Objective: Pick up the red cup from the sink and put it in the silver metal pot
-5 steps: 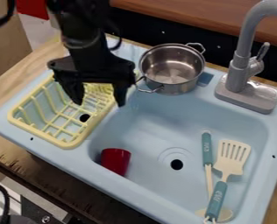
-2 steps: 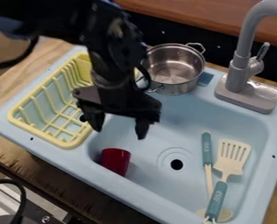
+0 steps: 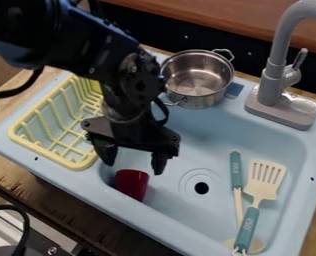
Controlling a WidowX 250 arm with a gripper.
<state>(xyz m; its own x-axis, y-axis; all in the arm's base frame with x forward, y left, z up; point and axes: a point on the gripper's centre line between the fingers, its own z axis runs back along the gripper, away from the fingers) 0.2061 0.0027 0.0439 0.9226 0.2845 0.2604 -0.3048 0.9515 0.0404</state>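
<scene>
The black gripper (image 3: 133,163) hangs over the left part of the blue sink basin, its two fingers spread wide and open with nothing between them. Just below the fingertips in the view, a red cup (image 3: 132,184) lies against the basin's left wall. The yellow dish rack (image 3: 48,156) stands to the gripper's left, partly hidden behind it and the arm. A steel pot (image 3: 198,79) sits on the sink's back edge, behind and to the right of the gripper.
A teal-handled spatula (image 3: 263,181) and another teal-handled utensil (image 3: 236,170) lie at the right of the basin (image 3: 187,135). The grey faucet (image 3: 272,85) rises at the back right. The drain (image 3: 201,188) is right of the cup.
From over the rack, the gripper has moved right and toward the near side, and it now hangs lower, close to the red cup. The fingers have stayed open.
</scene>
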